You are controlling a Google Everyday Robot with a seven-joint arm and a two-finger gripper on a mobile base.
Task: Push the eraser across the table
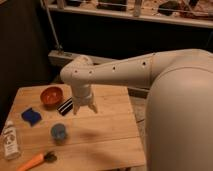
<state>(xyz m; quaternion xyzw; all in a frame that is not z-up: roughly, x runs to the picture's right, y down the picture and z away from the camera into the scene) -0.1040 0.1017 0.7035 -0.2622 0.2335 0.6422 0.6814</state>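
While my arm reaches in over the table (112,132), my gripper (85,111) hangs fingers-down above its pale planks, the two fingers spread apart and holding nothing. The eraser (64,106), black with thin white stripes, lies well below the fingers, between the gripper and the orange bowl (51,96). A blue sponge (31,116), blue cup (59,131), clear bottle (9,141) and orange carrot (36,160) sit nearer the front edge.
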